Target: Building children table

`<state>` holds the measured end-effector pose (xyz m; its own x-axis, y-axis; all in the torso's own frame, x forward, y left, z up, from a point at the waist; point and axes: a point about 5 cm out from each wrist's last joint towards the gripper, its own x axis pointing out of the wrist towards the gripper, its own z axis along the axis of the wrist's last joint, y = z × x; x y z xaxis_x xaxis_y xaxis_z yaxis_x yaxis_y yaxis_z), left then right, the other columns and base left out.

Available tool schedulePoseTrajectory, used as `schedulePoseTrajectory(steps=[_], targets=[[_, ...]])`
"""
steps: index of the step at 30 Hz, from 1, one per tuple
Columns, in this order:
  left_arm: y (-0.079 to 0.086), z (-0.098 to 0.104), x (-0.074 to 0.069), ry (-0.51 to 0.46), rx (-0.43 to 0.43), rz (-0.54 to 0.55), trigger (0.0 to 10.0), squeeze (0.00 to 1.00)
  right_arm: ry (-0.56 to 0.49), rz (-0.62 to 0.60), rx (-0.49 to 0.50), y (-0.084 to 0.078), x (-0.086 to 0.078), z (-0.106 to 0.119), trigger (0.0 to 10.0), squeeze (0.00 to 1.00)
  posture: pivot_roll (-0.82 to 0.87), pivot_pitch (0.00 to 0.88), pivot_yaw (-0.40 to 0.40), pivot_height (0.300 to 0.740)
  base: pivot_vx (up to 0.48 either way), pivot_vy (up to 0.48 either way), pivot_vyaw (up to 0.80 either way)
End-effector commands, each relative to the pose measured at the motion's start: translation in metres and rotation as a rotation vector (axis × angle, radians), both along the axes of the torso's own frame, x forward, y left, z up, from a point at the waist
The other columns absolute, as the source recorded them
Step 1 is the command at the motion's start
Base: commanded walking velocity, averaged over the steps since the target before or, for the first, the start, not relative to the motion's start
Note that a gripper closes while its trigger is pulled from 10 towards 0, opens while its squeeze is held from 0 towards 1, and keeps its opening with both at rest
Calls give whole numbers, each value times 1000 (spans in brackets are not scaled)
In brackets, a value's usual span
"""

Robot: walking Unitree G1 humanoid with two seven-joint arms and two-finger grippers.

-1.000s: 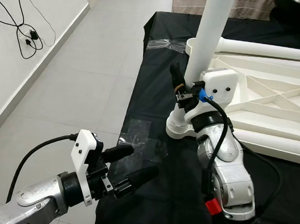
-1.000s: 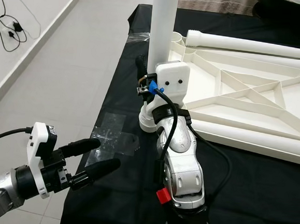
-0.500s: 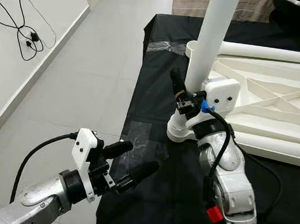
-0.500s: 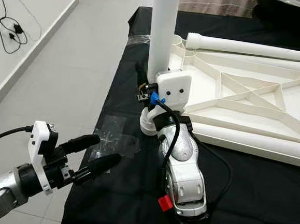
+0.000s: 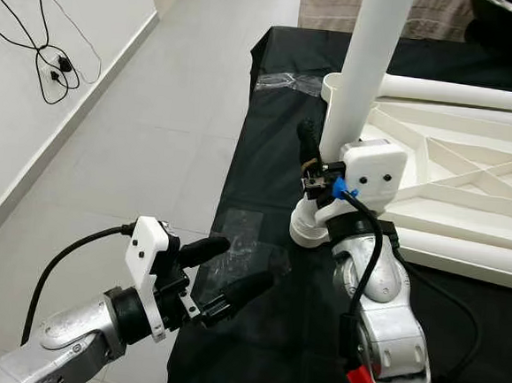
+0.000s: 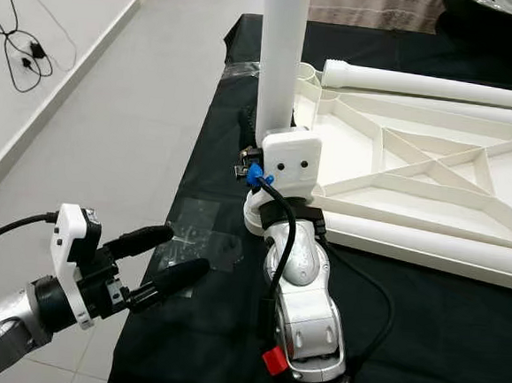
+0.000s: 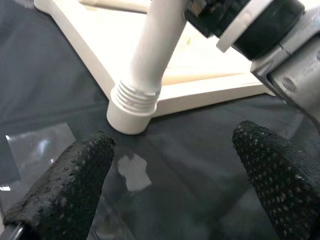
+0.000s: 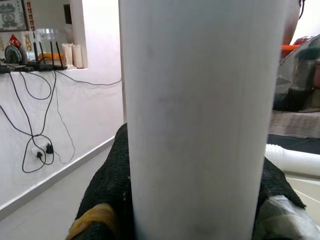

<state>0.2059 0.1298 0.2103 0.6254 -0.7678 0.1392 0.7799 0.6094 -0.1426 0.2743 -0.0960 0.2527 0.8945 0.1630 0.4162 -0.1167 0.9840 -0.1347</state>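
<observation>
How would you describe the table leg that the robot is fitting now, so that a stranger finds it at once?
On the black cloth lies an upside-down white plastic tabletop. At its near left corner one white round leg stands upright in a threaded socket, with the right claw shut on it. The other white legs lie flat.

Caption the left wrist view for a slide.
Open left gripper hovers over black cloth facing the white plastic table leg threaded into the upturned tabletop's corner socket.

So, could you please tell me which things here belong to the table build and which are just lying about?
Belong to the job:
- upright white leg, held by the right gripper
- white tabletop frame
- spare legs

Lying about:
- clear plastic wrap
- wall cables
</observation>
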Motion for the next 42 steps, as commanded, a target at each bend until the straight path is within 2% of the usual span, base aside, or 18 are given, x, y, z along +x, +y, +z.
schedulePoseTrajectory(steps=[1, 2, 3, 6, 7, 8, 9, 14, 17, 19, 20, 22, 24, 27, 29, 30, 37, 42], targets=[[9, 16, 2, -54, -16, 18, 10000, 0, 209, -83, -30, -13, 11, -39, 0, 0, 85, 269, 51, 740, 0, 0, 0], [13, 28, 3, -92, -30, 10, 10000, 0, 206, -83, -30, -13, 12, -38, 0, 0, 85, 269, 51, 740, 0, 0, 0], [25, 62, 4, -196, -56, -22, 10000, 0, 204, -85, -29, -14, 13, -37, 0, 0, 87, 268, 49, 740, 0, 0, 0], [47, 117, 3, -340, -75, -95, 10000, 0, 202, -87, -29, -13, 14, -36, 0, 0, 90, 267, 49, 740, 0, 0, 0], [47, 117, 3, -340, -75, -95, 10000, 0, 202, -87, -29, -13, 14, -36, 0, 0, 90, 267, 49, 740, 0, 0, 0], [54, 145, 0, -409, -77, -133, 10000, 0, 202, -88, -28, -12, 14, -36, 0, 0, 96, 265, 52, 740, 0, 0, 0], [55, 157, 0, -442, -73, -157, 10000, 0, 202, -87, -27, -12, 14, -36, 0, 0, 96, 265, 52, 740, 0, 0, 0], [55, 173, 1, -484, -70, -200, 10000, 0, 201, -85, -25, -11, 14, -36, 0, 0, 96, 265, 52, 740, 0, 0, 0], [51, 186, 12, -505, -44, -225, 10000, 0, 200, -79, -20, -8, 13, -36, 0, 0, 100, 261, 49, 740, 0, 0, 0], [39, 191, 38, -503, -28, -240, 10000, 0, 198, -66, -15, -5, 13, -35, 0, 0, 97, 263, 48, 740, 0, 0, 0], [39, 191, 38, -503, -28, -240, 10000, 0, 198, -66, -15, -5, 13, -35, 0, 0, 97, 263, 48, 740, 0, 0, 0], [23, 192, 62, -461, -41, -264, 10000, 0, 195, -56, -13, -3, 13, -33, 0, 0, 95, 263, 48, 740, 0, 0, 0], [23, 192, 62, -461, -41, -264, 10000, 0, 195, -56, -13, -3, 13, -33, 0, 0, 95, 263, 48, 740, 0, 0, 0], [2, 191, 90, -422, -32, -292, 10000, 0, 188, -51, -9, -1, 13, -31, 0, 0, 84, 265, 54, 740, 0, 0, 0], [-2, 191, 93, -417, -30, -302, 10000, 0, 186, -51, -8, -1, 13, -30, 0, 0, 84, 265, 54, 740, 0, 0, 0], [-12, 192, 100, -411, -38, -340, 10000, 0, 185, -48, -7, 0, 12, -30, 0, 0, 76, 268, 60, 740, 0, 0, 0], [-47, 193, 113, -418, -4, -482, 10000, 0, 180, -25, -9, 4, 10, -27, 0, 0, 63, 269, 69, 740, 0, 0, 0], [-56, 199, 113, -450, 23, -530, 10000, 0, 157, -5, -15, 7, 10, -20, 0, 0, 60, 267, 73, 740, 0, 0, 0]])
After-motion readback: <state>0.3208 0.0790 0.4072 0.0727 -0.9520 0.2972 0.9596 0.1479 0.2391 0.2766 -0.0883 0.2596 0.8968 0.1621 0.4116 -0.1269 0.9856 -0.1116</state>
